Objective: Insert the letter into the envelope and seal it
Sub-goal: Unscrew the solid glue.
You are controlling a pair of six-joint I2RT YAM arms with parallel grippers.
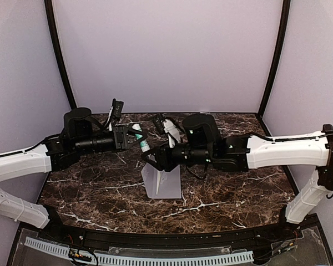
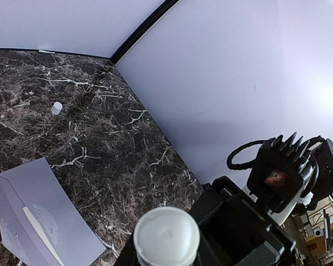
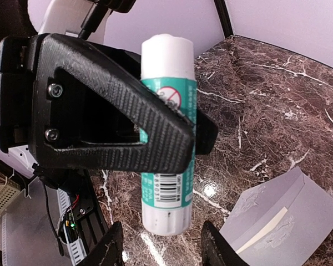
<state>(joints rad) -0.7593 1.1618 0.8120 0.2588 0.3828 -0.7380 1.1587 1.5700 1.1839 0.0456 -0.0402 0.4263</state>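
A white and teal glue stick [image 3: 167, 133] hangs above the table, with my left gripper [image 1: 134, 136] shut on its middle. In the left wrist view its round white end [image 2: 166, 235] faces the camera. My right gripper [image 3: 162, 249] is open. Its fingertips [image 3: 108, 250] stand on either side of the stick's lower white end without touching it. The light-grey envelope [image 1: 162, 180] lies on the marble below and between the arms, flap open. A cream strip of the letter [image 3: 266, 227] shows at its mouth, and the rest of the letter is hidden inside.
A small white cap-like cylinder [image 2: 56, 108] stands on the dark marble table [image 1: 100, 188] beyond the envelope [image 2: 39, 216]. Lilac walls [image 1: 166, 55] close the back and sides. Both arms meet over the table's middle.
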